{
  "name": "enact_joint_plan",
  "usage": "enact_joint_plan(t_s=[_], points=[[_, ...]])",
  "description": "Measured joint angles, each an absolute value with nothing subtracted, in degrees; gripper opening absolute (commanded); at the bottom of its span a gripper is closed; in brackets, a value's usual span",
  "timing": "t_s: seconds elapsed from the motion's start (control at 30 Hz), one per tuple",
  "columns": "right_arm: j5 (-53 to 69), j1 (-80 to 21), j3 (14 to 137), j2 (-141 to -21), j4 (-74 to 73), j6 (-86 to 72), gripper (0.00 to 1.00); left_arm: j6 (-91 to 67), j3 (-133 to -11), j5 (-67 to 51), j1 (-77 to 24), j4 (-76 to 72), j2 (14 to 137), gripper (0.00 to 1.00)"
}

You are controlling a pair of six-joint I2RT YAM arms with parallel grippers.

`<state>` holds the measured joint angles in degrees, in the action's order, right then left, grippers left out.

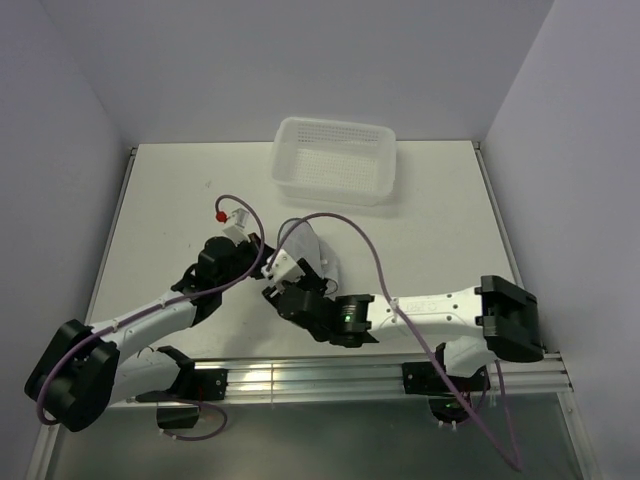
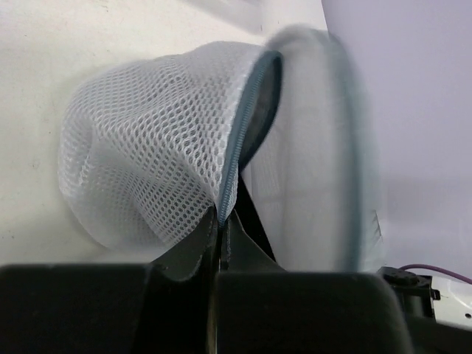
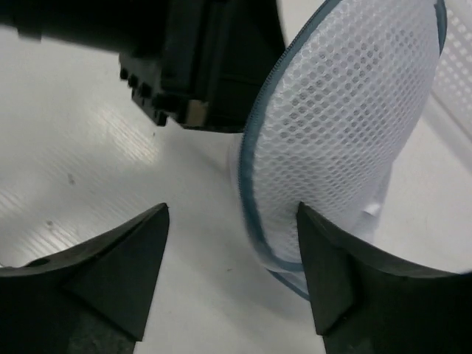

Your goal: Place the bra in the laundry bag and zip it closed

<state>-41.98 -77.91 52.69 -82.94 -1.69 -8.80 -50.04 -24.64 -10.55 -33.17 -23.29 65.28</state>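
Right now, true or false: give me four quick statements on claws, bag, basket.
1. The left claw is shut on the rim of the bag. True.
2. The right claw is shut. False: it is open, fingers wide apart beside the bag.
3. The bag lies in the basket. False: it is held up over the table, nearer the arms than the basket.
4. The bag is not fully zipped; its halves gape. True.

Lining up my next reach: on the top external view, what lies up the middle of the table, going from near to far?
Mounting rail → laundry bag → white basket. I left out both grippers because they overlap the bag.
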Motion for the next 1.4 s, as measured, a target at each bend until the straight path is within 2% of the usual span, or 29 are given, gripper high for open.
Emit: enact_joint_plan(t_s=[0.03,0.07,0.2,0.3,0.4,0.5,0.57,0.63,0.83,1.3,1.4], points=[[-41.28,-78.06,53.60,-84.55,-2.26,-8.32,0.91,-50.00,-24.49,-10.98,-32.93,-23.38,65.30,0.00],[-40.64,-78.13,54.08,-85.58,-3.05,-8.21,0.96,-49.95,-24.29,-11.35,-32.69,-23.59,65.30,0.00],[-36.84,-77.60,53.56,-82.26,-6.98,-8.36,0.96,-49.89,-22.68,-13.28,-30.68,-24.88,64.69,0.00],[-31.42,-75.53,51.88,-72.86,-7.94,-9.50,0.92,-49.80,-21.74,-14.13,-29.54,-25.52,64.36,0.00],[-23.79,-69.95,49.52,-61.30,-6.07,-11.46,0.81,-49.56,-21.71,-15.09,-28.88,-25.74,64.36,0.00],[-16.43,-60.82,46.63,-55.61,-3.20,-14.52,0.58,-48.97,-21.71,-15.99,-28.51,-26.15,64.38,0.00],[-13.56,-54.96,46.54,-57.01,-2.37,-16.49,0.40,-48.75,-21.71,-16.56,-28.47,-26.39,64.40,0.00],[-11.70,-50.68,47.13,-61.82,-1.65,-18.20,0.29,-48.69,-21.71,-16.88,-28.47,-26.52,64.53,0.00],[-4.78,-44.62,47.59,-75.79,-2.63,-23.70,0.33,-48.62,-21.78,-18.52,-27.66,-26.76,66.04,0.00],[-0.54,-42.15,47.57,-80.86,0.67,-28.73,0.32,-48.60,-21.78,-19.68,-27.46,-27.14,66.85,0.00],[-0.51,-42.04,47.53,-80.86,0.97,-29.10,0.28,-48.62,-21.78,-19.68,-27.46,-27.14,66.85,0.00]])
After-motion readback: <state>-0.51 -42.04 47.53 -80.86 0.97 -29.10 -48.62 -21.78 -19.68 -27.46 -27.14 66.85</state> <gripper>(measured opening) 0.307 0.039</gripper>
